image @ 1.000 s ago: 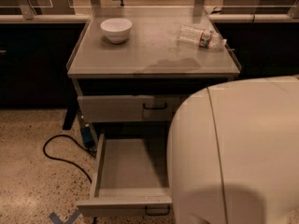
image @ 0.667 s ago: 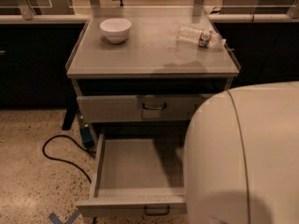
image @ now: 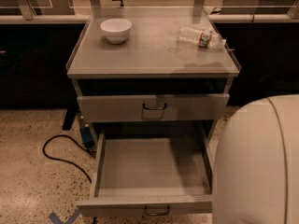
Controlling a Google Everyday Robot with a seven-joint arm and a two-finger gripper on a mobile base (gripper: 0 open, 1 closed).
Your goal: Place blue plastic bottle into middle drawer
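The end effector is out of view, but it is closed, though I cannot tell whether it is gripping; only a rounded white housing point(image: 261, 167) of the robot fills the lower right, overlapping the drawer's right side. The blue plastic bottle is not visible either: the clear bottle point(image: 201, 36) lying on the desk point(image: 154, 55) has a red label. The middle drawer point(image: 152, 171) stands pulled out with its tray exposed, which I judge leaves it ready to receive the bottle.
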